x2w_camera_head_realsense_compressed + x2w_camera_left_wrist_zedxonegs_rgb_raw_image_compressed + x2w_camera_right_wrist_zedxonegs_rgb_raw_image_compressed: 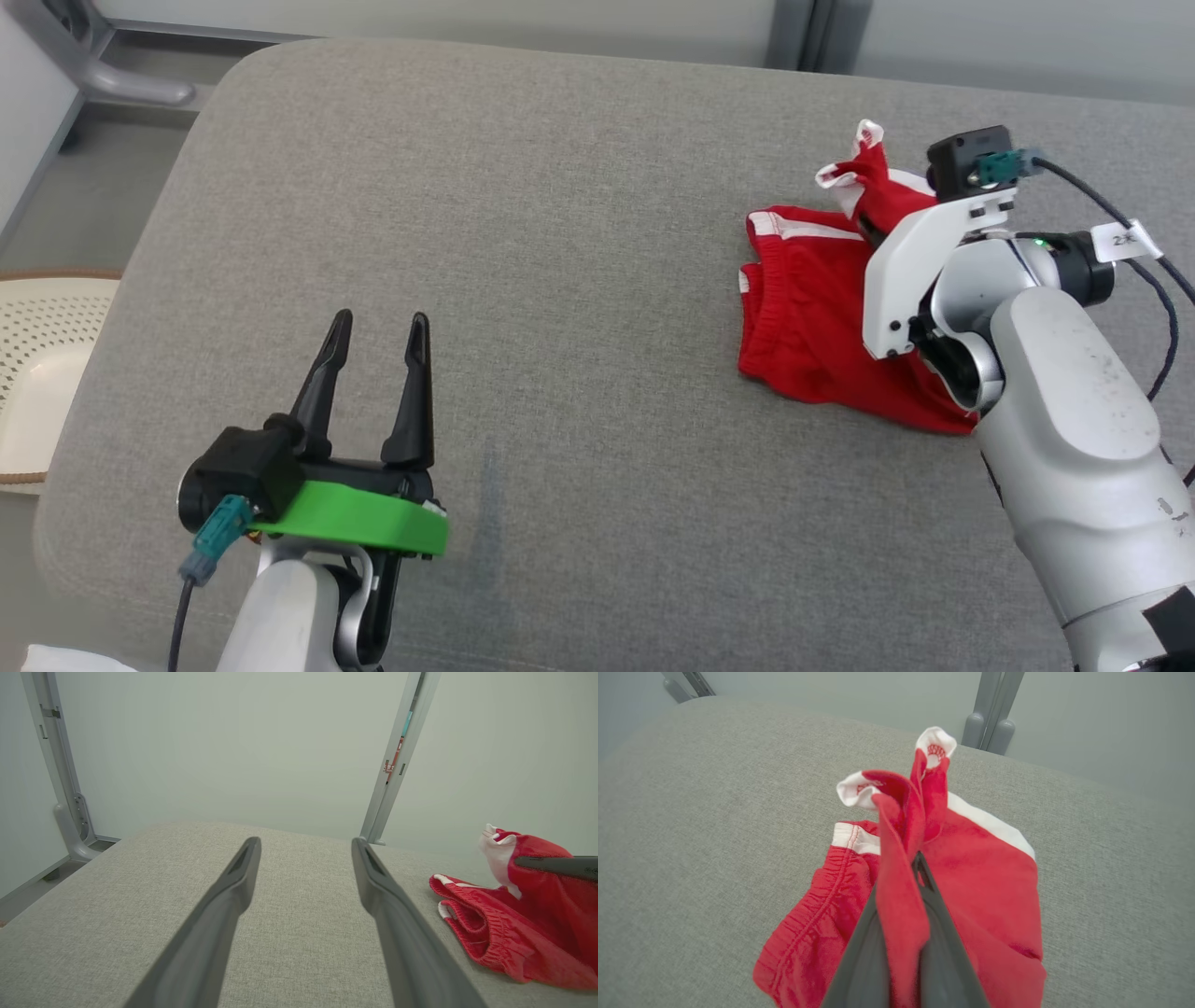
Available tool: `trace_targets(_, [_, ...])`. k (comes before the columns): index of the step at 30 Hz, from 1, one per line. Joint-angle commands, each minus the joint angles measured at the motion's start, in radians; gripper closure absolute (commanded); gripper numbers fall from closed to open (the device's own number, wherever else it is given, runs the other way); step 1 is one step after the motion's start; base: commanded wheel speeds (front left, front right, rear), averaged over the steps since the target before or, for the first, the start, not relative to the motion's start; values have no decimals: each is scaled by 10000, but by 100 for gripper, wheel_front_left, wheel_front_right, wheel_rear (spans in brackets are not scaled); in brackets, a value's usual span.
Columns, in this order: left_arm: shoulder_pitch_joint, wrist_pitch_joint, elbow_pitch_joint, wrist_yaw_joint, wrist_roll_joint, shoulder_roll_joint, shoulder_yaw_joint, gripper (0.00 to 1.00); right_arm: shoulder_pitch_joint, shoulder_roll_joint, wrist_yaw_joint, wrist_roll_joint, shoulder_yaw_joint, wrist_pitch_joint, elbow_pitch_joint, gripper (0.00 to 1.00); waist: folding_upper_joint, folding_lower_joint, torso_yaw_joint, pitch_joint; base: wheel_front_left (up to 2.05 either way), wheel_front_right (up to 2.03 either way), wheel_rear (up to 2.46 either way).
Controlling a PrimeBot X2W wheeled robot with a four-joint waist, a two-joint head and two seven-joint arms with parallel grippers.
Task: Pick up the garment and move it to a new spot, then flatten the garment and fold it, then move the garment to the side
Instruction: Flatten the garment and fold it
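Garment (803, 317), red shorts with white trim: lying bunched on right part of grey cushion (560, 233), one raised fold being pinched in right tool (919, 858), jaws closed narrow on the cloth. Risking slip on lifting, grip taking only a thin ridge of fabric; also risking dragging and twisting, waistband resting on the textured cover. Right arm reaching forward, wrist bending down over the heap. Left tool (381, 322) hovering low, fingers spread wide, holding nothing, well apart from garment.

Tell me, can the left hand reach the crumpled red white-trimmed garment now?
Probably yes: bare grey fabric surface lies between the open left hand and the red garment; the right hand pinches it.
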Motion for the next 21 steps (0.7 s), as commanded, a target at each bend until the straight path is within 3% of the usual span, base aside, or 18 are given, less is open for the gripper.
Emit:
trace_targets(1, [26, -22, 17, -19, -70, 19, -54, 0, -80, 3, -11, -146, 85, 22, 146, 100, 0, 0, 129, 37, 0, 0, 0])
trace_targets(5, [-41, -22, 74, -19, -99, 19, -190, 0, -270, 231, -11, -391, 342, 2, 831, 100, 0, 0, 421, 30, 0, 0, 0])
trace_targets(6, [-37, -22, 88, -19, -101, 19, -220, 0, -277, 278, -11, -375, 398, -25, 990, 81, 0, 0, 489, 18, 0, 0, 0])
trace_targets(7, [-31, -22, 102, -19, -109, 19, -260, 0, -282, 292, -10, -344, 455, -61, 1102, 27, 0, 0, 547, -1, 0, 0, 0])
trace_targets(8, [-9, -23, 117, -19, -111, 19, -287, 0, -310, 311, -11, -261, 463, -163, 1194, 0, 0, 0, 605, -30, 0, 0, 0])
trace_targets(15, [269, -22, 147, -19, -4, 19, -139, 0, -364, 675, -10, 1659, 757, -722, 824, 0, 0, 0, 625, -280, 0, 0, 0])
trace_targets(21, [431, -22, 115, -19, 61, 19, -70, 0, -126, 27, -11, 2453, 484, -1772, -232, 0, 0, 0, 388, -573, 0, 0, 0])
